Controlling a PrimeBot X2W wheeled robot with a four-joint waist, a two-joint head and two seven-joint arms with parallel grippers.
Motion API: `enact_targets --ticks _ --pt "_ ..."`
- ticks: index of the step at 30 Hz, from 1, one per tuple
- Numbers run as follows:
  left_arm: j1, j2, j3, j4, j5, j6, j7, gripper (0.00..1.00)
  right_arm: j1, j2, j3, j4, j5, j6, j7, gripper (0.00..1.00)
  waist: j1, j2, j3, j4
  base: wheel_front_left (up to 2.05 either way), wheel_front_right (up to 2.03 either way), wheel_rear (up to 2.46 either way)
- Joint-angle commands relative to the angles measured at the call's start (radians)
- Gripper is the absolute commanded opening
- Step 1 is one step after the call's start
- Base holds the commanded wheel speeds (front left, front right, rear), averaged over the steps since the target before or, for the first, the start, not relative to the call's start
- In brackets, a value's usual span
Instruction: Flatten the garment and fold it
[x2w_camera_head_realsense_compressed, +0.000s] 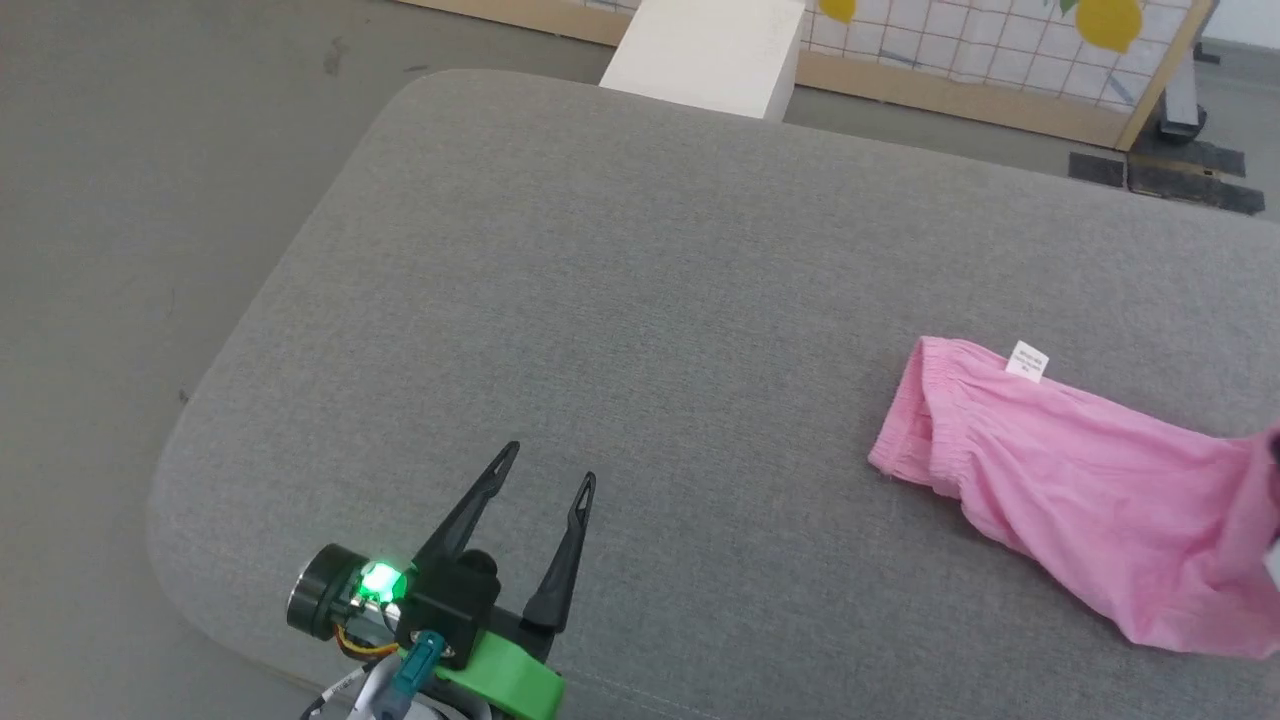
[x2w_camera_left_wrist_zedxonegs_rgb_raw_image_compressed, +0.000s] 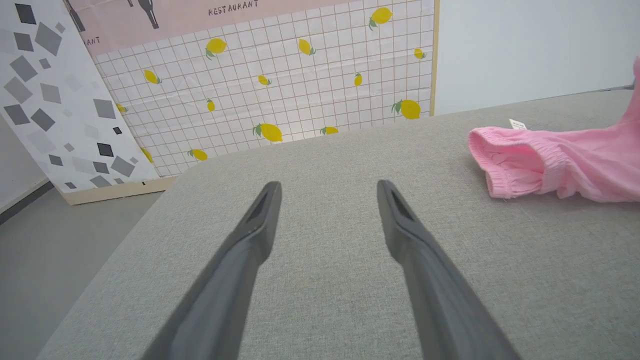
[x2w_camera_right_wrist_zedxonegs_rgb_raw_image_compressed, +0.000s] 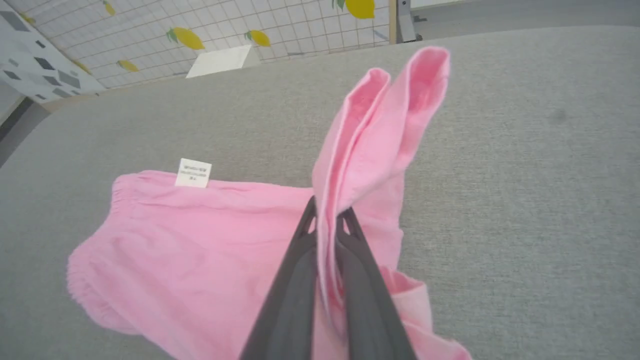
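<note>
Garment: light pink, thin, creased; lower right of the head view, lying on grey fabric cushion. Gathered elastic band toward frame centre, opposite end running off the right edge.
White label: sewn at the band's upper edge.
Right gripper: bottom centre of the right wrist view. Clenched on a fold of the garment, pinched cloth rising above the fingertips as a doubled flap; remainder spread on the cushion, mostly left of the fingers.
Left gripper: lower left of the head view. Fingers spread, grasping nothing; well apart from the garment.
Lemon-print panel: upper part of the left wrist view, beyond the cushion.
White block: top centre of the head view.
</note>
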Motion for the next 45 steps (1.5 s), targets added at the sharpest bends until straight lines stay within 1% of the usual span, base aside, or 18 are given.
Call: enact_targets --ticks 1,5,6,9,14,18,23,24,25,29,32,35,39,41,43,45 --pt "0.013 0.001 0.001 0.001 0.005 0.003 -0.004 1.00 -0.001 0.016 0.021 -0.031 0.011 0.004 0.010 0.00 0.0000 0.0000 -0.006 0.012 0.00 0.00 0.00" --pt "0.013 -0.002 0.002 -0.002 0.006 0.005 -0.004 1.00 0.013 0.063 0.081 -0.118 0.019 0.004 0.042 0.00 0.0000 0.0000 -0.006 0.036 0.00 0.00 0.00" --pt "0.012 -0.002 0.004 -0.006 0.006 0.006 -0.004 1.00 0.017 0.114 0.122 -0.162 0.010 0.004 0.059 0.00 0.0000 0.0000 -0.001 0.056 0.00 0.00 0.00" --pt "0.013 -0.001 0.006 -0.008 0.006 0.006 -0.004 1.00 0.012 0.161 0.157 -0.172 -0.010 0.004 0.065 0.00 0.0000 0.0000 0.004 0.073 0.00 0.00 0.00" --pt "0.008 -0.004 0.005 -0.012 0.008 0.006 -0.004 1.00 -0.025 0.209 0.179 -0.117 -0.069 0.004 0.036 0.00 0.0000 0.0000 0.020 0.102 0.00 0.00 0.00" --pt "0.000 -0.010 0.003 -0.014 0.007 0.005 -0.004 1.00 -0.067 0.223 0.179 -0.049 -0.119 0.004 0.003 0.00 0.0000 0.0000 0.037 0.122 0.00 0.00 0.00" --pt "-0.002 -0.017 0.004 -0.014 0.007 0.006 -0.004 1.00 -0.103 0.230 0.201 0.012 -0.145 0.004 -0.031 0.00 0.0000 0.0000 0.050 0.134 0.00 0.00 0.00" --pt "-0.001 -0.017 0.004 -0.014 0.007 0.007 -0.004 1.00 -0.108 0.232 0.207 0.023 -0.147 0.004 -0.037 0.07 0.0000 0.0000 0.051 0.134 0.00 0.00 0.00" --pt "-0.001 -0.018 0.005 -0.013 0.007 0.007 -0.004 1.00 -0.113 0.233 0.214 0.030 -0.147 0.004 -0.043 1.00 0.0000 0.0000 0.051 0.134 0.00 0.00 0.00" --pt "0.003 -0.019 0.009 -0.007 0.007 0.009 -0.004 1.00 -0.116 0.226 0.294 0.039 -0.126 0.004 -0.053 1.00 0.0000 0.0000 0.040 0.127 0.00 0.00 0.00" --pt "0.007 -0.017 0.013 -0.002 0.006 0.010 -0.004 1.00 -0.114 0.199 0.366 0.018 -0.111 0.004 -0.060 1.00 0.0000 0.0000 0.021 0.113 0.00 0.00 0.00" --pt "0.013 -0.013 0.017 0.001 0.005 0.010 -0.004 1.00 -0.119 0.177 0.408 -0.017 -0.082 0.004 -0.069 1.00 0.0000 0.0000 -0.001 0.094 0.00 0.00 0.00" --pt "0.020 -0.010 0.023 0.002 0.000 0.008 -0.004 1.00 -0.144 0.093 0.466 -0.087 -0.086 0.004 -0.112 1.00 0.0000 0.0000 -0.028 0.062 0.00 0.00 0.00" --pt "0.024 -0.012 0.032 -0.002 -0.008 0.008 -0.004 1.00 -0.162 0.032 0.490 -0.122 -0.110 0.004 -0.152 1.00 0.0000 0.0000 -0.038 0.045 0.00 0.00 0.00" --pt "0.026 -0.012 0.040 -0.007 -0.013 0.007 -0.004 1.00 -0.178 -0.044 0.517 -0.152 -0.155 0.004 -0.208 1.00 0.0000 0.0000 -0.045 0.028 0.00 0.00 0.00" --pt "0.027 -0.014 0.050 -0.012 -0.020 0.006 -0.004 1.00 -0.183 -0.096 0.510 -0.165 -0.176 0.004 -0.273 1.00 0.0000 0.0000 -0.051 0.008 0.00 0.00 0.00"
